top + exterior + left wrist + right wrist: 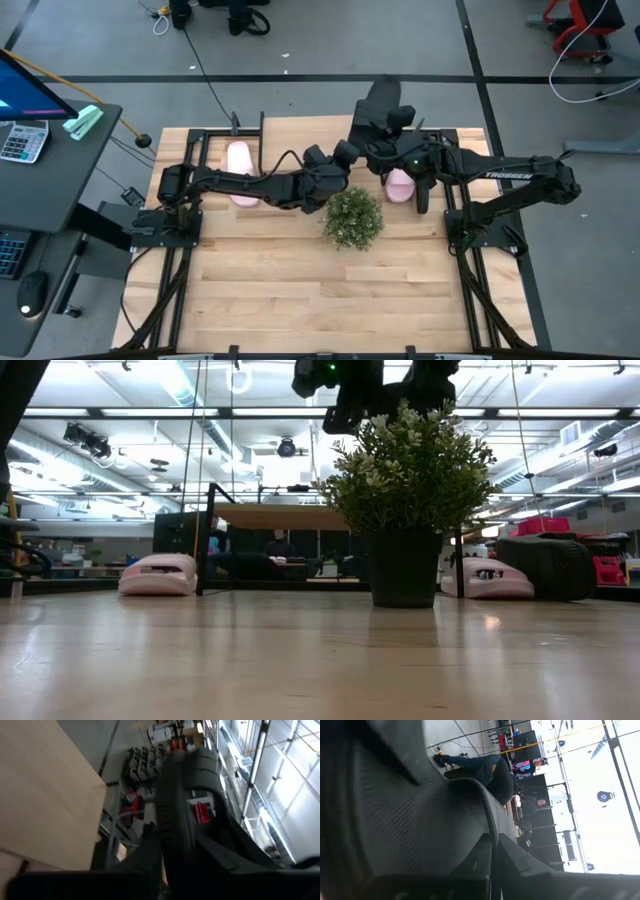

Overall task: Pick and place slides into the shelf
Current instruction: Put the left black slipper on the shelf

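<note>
Above the shelf (330, 128), black slide (383, 110) pinched in right tool (372, 128), left tool (345, 150) part-open alongside, pink slides (241, 172) on table.

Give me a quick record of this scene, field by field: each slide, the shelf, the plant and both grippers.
raised black slide: in the air, between both arms
right gripper: shut on raised black slide
left gripper: up beside the same slide
left pink slide: on the table
right pink slide: on the table
second black slide: on the table
shelf: behind the plant
</note>
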